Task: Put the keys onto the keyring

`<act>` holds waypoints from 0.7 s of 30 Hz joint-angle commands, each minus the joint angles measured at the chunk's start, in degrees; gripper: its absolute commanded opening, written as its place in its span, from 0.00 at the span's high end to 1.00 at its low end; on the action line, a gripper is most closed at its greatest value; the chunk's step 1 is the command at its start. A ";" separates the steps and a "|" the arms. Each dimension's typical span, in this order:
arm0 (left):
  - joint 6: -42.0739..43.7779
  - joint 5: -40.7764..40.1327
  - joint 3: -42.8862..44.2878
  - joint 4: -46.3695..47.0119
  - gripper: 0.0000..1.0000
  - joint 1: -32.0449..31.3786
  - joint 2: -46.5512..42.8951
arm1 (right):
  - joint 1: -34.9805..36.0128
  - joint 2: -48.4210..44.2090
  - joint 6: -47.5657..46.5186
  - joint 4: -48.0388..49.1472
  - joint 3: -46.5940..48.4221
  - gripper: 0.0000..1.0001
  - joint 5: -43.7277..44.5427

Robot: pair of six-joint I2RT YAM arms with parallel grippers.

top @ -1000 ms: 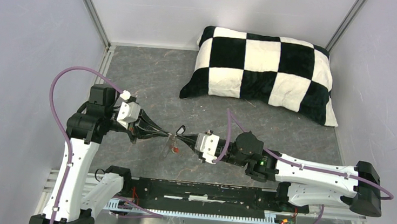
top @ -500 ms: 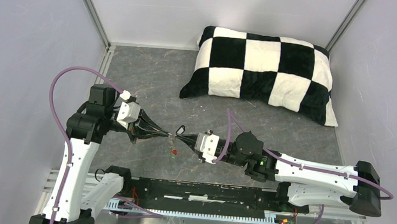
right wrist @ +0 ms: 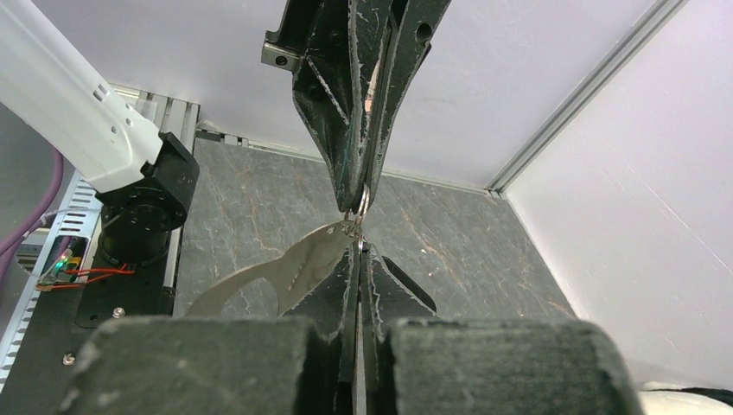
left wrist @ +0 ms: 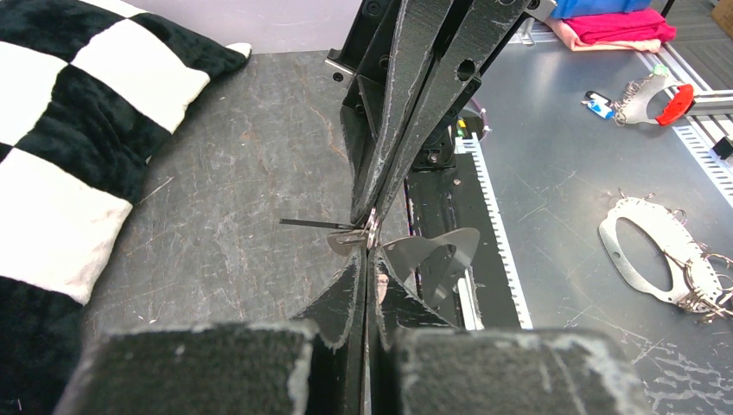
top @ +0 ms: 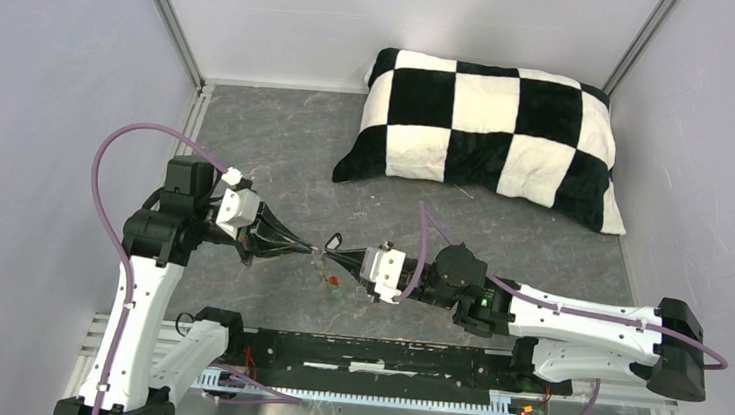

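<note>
Left gripper (top: 309, 252) and right gripper (top: 334, 256) meet tip to tip above the table (top: 279, 140), each pair of jaws pressed fully together. A small wire loop (right wrist: 362, 201) sits at the junction, and the flat grey keyring (right wrist: 307, 258) hangs just beneath it. The overhead view alone shows a red key tag (top: 334, 283) dangling below the tips, while the right wrist view shows the keyring's bright face, cut off behind its own fingers. Which jaws actually carry the keyring cannot be made out, and other keyrings lie to the right in the left wrist view.
</note>
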 commanded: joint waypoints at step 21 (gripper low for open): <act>-1.14 1.53 2.52 1.27 0.98 -0.11 -0.58 | 1.11 -0.05 0.22 2.72 0.30 0.99 -1.30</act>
